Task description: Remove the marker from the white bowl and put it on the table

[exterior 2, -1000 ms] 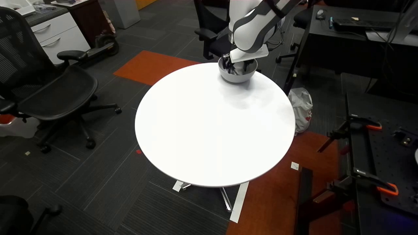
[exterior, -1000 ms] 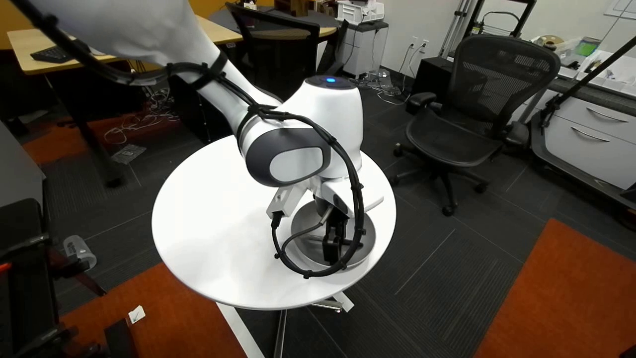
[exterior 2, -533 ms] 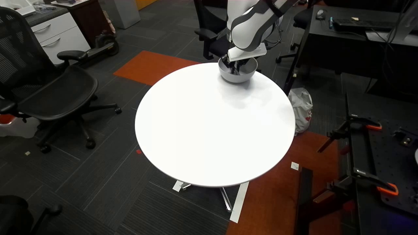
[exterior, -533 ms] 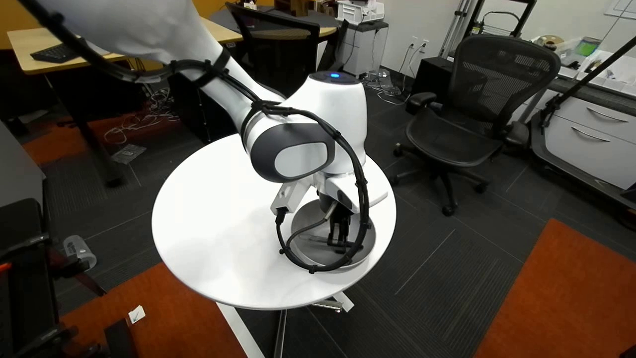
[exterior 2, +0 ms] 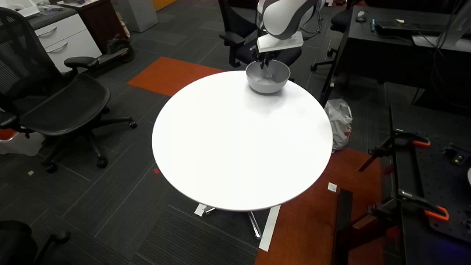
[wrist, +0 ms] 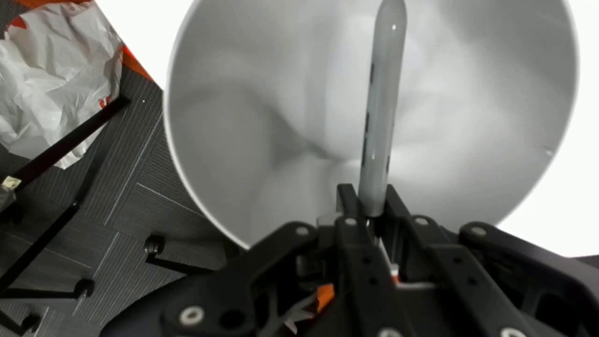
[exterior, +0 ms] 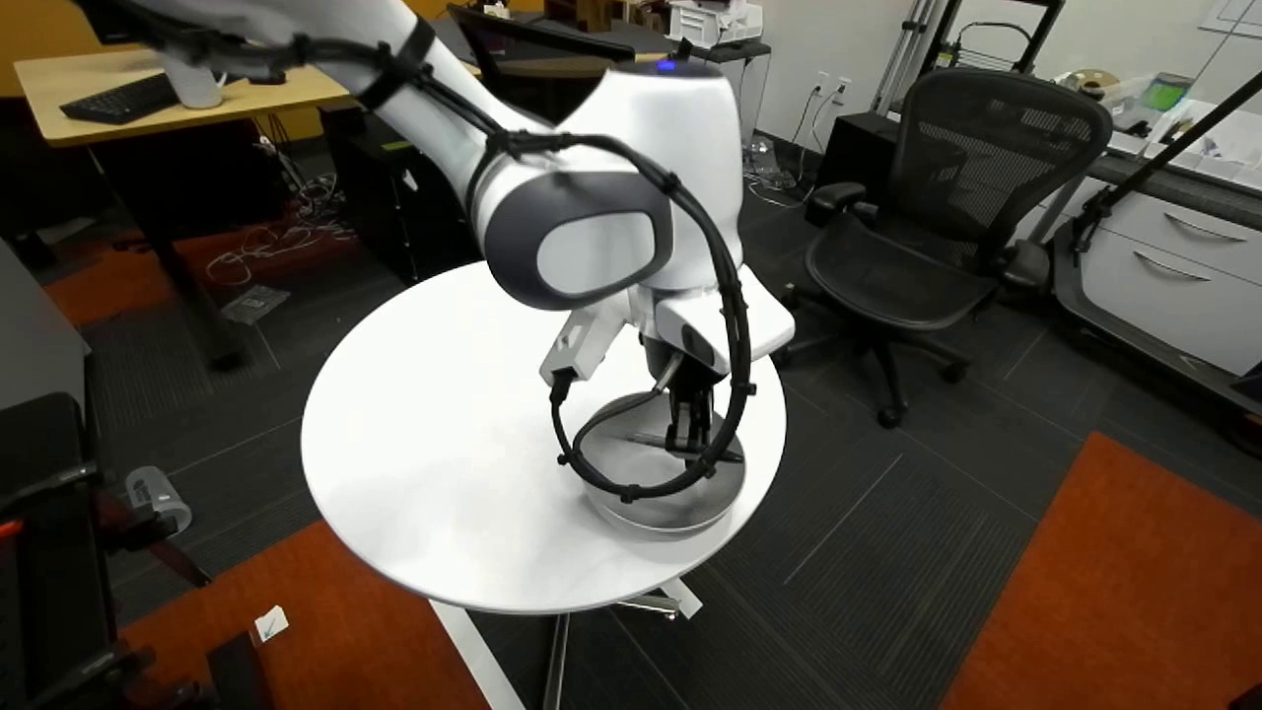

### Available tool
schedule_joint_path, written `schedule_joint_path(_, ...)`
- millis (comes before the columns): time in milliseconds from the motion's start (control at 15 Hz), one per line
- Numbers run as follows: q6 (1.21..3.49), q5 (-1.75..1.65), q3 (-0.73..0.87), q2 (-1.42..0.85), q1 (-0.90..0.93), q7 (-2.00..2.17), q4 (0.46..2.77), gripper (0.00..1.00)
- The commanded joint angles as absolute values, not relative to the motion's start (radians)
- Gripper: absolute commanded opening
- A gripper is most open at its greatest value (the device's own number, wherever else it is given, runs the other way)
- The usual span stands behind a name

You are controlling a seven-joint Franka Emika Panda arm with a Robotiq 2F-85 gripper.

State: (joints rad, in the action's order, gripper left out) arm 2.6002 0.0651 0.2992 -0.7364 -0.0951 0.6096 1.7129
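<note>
You have the marker (wrist: 383, 103) pinched in the tool (wrist: 368, 200), inside or just above the bowl (exterior 2: 265, 87); you can't tell which. In an exterior view, that bowl sits near one o'clock on your table (exterior 2: 239, 147).

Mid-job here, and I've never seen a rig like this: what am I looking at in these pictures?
The machine is a jointed white robot arm ending in a black two-fingered gripper. Two views come from cameras outside the robot, watching the scene from different places; the close-up comes from the wrist, looking past the gripper. A smooth, round, pale-grey bowl stands near the edge of a round table with a white top. The gripper is closed on a thin stick-shaped marker, grey at one end and dark at the other, held in or above the bowl's hollow. I can't tell whether it clears the rim.
</note>
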Motion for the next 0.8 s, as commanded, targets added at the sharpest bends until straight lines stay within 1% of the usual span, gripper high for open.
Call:
schedule_joint_path(0, 2.617, 0.042, 0.338, -0.52, -0.039, 0.609, 1.887, 0.04)
schedule_joint_path(400, 2.607, -0.086, 0.313, -0.292, 0.089, 0.68, 2.084, 0.04)
schedule_joint_path(733, 2.613, -0.165, 0.194, -0.159, 0.178, 0.745, 2.257, 0.04)
